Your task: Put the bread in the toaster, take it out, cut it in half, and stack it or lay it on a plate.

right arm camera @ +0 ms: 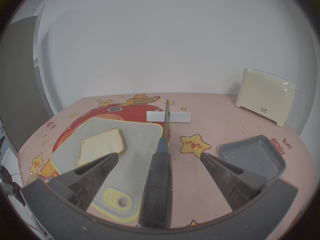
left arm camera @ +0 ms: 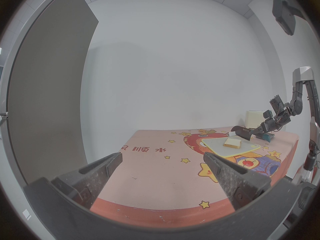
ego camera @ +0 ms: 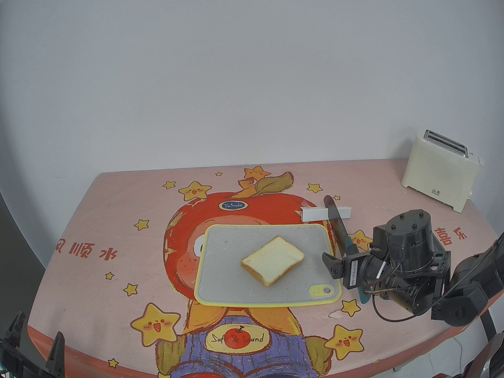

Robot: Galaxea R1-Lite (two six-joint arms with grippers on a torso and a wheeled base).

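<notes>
A slice of bread (ego camera: 273, 260) (right arm camera: 101, 145) lies flat on the grey cutting board (ego camera: 226, 284) (right arm camera: 140, 137). To the board's right lies a knife (ego camera: 338, 227) (right arm camera: 159, 180), its blade resting across a small white block (ego camera: 315, 213) (right arm camera: 178, 116). My right gripper (ego camera: 349, 276) (right arm camera: 158, 156) is open, its fingers (right arm camera: 96, 170) wide apart on either side of the knife's handle and not touching it. The cream toaster (ego camera: 441, 169) (right arm camera: 265, 95) stands at the back right, its slots empty. A grey square plate (right arm camera: 255, 155) sits to the right of the knife. My left gripper (left arm camera: 162, 156) (ego camera: 31, 342) is open off the table's front left corner.
The table (ego camera: 105, 227) carries a pink cartoon cloth with an apple print. A plain wall rises behind its far edge. Crumbs are scattered around the plate and the knife. The left third of the table is bare.
</notes>
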